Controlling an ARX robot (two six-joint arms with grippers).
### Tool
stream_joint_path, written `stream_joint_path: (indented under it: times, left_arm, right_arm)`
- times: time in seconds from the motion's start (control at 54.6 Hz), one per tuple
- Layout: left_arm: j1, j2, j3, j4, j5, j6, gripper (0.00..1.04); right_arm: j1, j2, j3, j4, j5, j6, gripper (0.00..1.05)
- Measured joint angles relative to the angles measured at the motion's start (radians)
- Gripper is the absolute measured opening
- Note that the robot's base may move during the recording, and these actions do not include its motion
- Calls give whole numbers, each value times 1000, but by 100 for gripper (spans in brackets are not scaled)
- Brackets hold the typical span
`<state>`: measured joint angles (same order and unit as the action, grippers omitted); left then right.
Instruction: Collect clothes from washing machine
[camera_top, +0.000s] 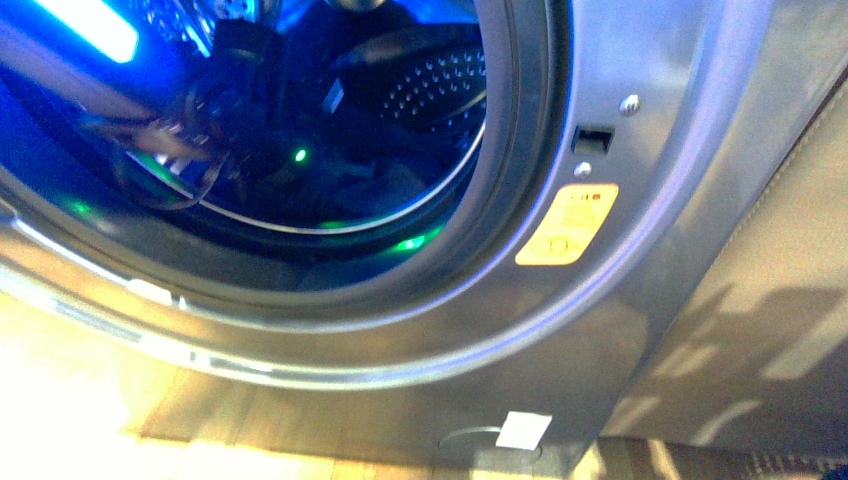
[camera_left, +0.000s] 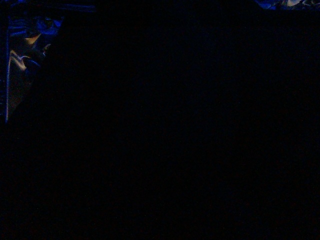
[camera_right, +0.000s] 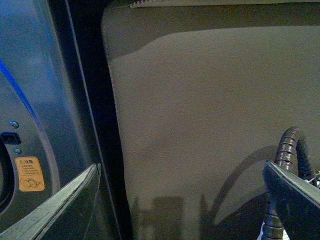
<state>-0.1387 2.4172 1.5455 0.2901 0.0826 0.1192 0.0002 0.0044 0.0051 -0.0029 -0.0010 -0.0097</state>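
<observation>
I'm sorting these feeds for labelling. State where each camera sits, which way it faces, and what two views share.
Front view: on the robot's body, looking into the open drum of the washing machine; a dark arm, seemingly the left, reaches inside.
Left wrist view: dark; nothing can be told.
Right wrist view: on the right wrist, outside the machine, facing a grey-brown panel beside it; the right pincer shows, wide apart and empty.
Shared: front and right wrist views both show the orange label and latch slot.

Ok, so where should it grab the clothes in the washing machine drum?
Probably the top of the clothes low in the drum, coming in through the mouth from the front, then down: they seem to lie slumped on its floor, dimly lit.
</observation>
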Motion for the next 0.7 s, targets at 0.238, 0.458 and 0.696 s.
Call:
stream_joint_path:
  times: [0.238, 0.458, 0.696]
  left_arm:
    - [-13, -113, -149, 75, 14, -1, 15]
    - [-34, -239, -288, 132, 6, -3, 15]
    - [-48, -367, -432, 180, -5, -3, 15]
  right_arm:
    - [0, 0, 0, 0, 0, 0, 97]
    - [0, 0, 0, 0, 0, 0, 97]
    - [0, 0, 0, 0, 0, 0, 97]
